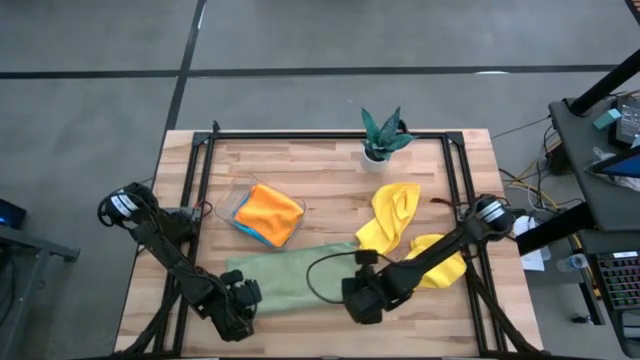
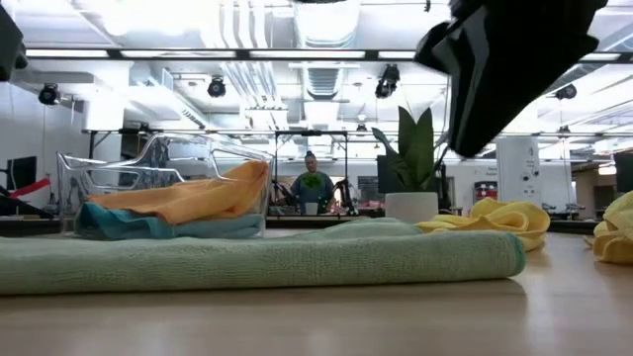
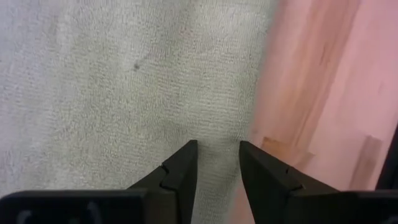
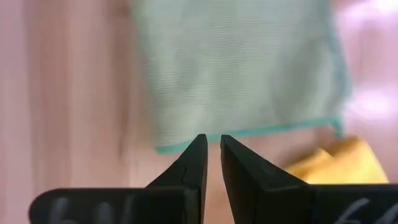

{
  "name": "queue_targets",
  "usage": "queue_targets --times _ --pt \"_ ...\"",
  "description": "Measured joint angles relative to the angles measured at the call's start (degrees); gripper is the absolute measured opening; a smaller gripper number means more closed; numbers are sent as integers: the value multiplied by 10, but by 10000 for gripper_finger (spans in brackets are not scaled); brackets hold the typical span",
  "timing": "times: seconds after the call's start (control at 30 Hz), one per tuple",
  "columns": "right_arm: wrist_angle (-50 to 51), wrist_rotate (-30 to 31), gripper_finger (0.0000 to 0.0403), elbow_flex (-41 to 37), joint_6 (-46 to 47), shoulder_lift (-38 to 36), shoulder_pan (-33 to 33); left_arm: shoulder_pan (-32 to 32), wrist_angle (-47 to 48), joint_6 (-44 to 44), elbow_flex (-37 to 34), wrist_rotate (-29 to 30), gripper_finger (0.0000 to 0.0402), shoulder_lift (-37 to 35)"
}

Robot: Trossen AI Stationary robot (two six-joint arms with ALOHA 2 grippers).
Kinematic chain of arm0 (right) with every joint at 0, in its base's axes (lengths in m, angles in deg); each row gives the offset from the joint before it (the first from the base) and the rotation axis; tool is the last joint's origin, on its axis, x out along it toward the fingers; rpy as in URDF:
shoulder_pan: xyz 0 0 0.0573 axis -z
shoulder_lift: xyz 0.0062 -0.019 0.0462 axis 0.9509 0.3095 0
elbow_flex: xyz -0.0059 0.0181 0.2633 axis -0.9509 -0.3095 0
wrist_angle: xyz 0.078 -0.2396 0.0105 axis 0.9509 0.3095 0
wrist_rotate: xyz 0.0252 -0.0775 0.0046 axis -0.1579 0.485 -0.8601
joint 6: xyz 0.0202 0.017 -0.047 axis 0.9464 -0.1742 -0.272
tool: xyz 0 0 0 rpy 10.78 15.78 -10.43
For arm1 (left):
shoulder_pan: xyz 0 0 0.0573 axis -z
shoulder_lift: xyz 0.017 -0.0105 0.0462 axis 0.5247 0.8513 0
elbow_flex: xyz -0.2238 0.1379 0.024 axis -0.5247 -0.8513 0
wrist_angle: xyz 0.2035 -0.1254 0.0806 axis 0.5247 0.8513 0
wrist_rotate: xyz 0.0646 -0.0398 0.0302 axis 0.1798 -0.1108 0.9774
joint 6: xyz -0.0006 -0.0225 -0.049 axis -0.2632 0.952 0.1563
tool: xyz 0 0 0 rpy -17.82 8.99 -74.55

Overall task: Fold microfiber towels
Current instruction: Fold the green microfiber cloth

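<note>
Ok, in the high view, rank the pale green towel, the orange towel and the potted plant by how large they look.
1. Pale green towel, the widest spread, though the arms cover its ends.
2. Orange towel, folded in the clear tray.
3. Potted plant, the smallest.

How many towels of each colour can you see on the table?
Orange towel, in the clear tray: 1
Blue towel, under the orange one: 1
Yellow towels, one near the plant and one by the right arm: 2
Pale green towel, lying flat at the front: 1
Total: 5 towels
</note>
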Motion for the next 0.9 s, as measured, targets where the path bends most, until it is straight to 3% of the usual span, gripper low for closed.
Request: queue_targets --times 0.13,0.4,0.7,0.9 --pt "-40 55 38 -66 30 -50 -8 0 -2 0 2 3 104 -1" --pt "-145 66 38 -196 23 -140 -9 -1 -50 2 3 6 104 -5" --pt "-472 59 38 -369 -20 -223 4 -2 -68 -28 48 24 104 -6" --pt "-527 25 39 -412 124 -229 27 -7 -62 -33 51 26 104 -6"
